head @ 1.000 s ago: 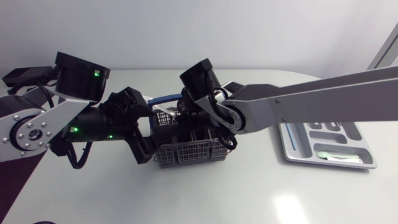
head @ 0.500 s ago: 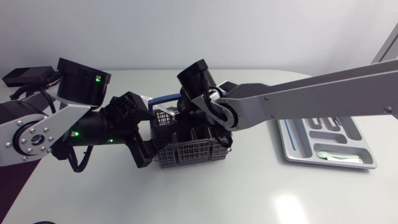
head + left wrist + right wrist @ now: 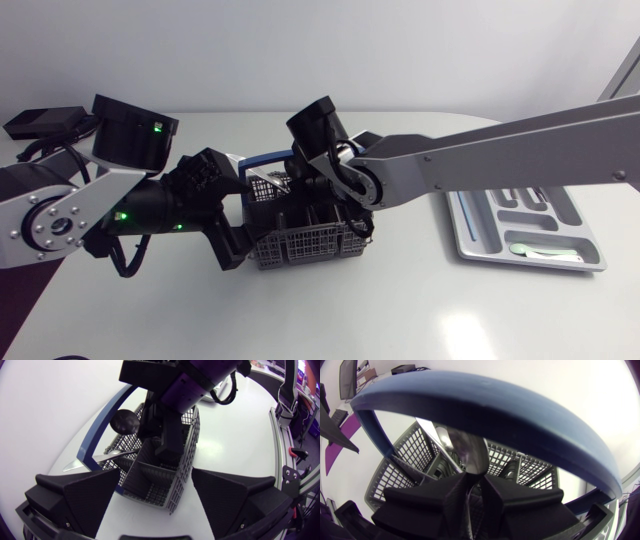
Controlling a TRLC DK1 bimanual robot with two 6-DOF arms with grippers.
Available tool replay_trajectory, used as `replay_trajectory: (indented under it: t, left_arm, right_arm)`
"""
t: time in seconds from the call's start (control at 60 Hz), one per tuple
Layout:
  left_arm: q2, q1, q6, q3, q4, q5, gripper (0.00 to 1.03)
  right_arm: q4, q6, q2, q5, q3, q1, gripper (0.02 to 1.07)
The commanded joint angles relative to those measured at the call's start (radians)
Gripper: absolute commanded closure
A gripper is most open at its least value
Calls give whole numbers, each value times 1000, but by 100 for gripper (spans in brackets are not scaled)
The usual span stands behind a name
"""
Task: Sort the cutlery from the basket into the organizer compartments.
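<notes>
The grey mesh basket [image 3: 300, 245] with a blue handle [image 3: 262, 158] stands mid-table. My right gripper [image 3: 312, 200] reaches down into it. In the right wrist view its fingers [image 3: 445, 497] are pressed together on the neck of a metal spoon [image 3: 470, 455], whose bowl sticks out ahead under the blue handle [image 3: 485, 405]. My left gripper [image 3: 156, 477] is open, and the basket's end [image 3: 155, 487] sits between its wide-apart fingers. A silver utensil [image 3: 100, 456] pokes out through the basket's side. The grey organizer [image 3: 470, 235] lies at the right.
A pale utensil [image 3: 540, 252] lies in the organizer's front compartment. Both arms crowd the basket from either side. Bare table lies in front of the basket and between it and the organizer.
My right gripper has shifted slightly over the basket and settled lower into it. The left arm moved a little toward the basket, then kept still.
</notes>
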Motion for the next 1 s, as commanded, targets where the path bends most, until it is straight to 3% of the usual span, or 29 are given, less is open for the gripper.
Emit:
replay_trajectory:
  t: [0.0,0.983]
  left_arm:
    - [15,-2,-23,-24,13,13,5]
    - [20,-1,-24,-27,29,13,5]
  right_arm:
    - [11,29,23,6,-26,-11,94]
    - [127,-37,-157,46,-219,71,97]
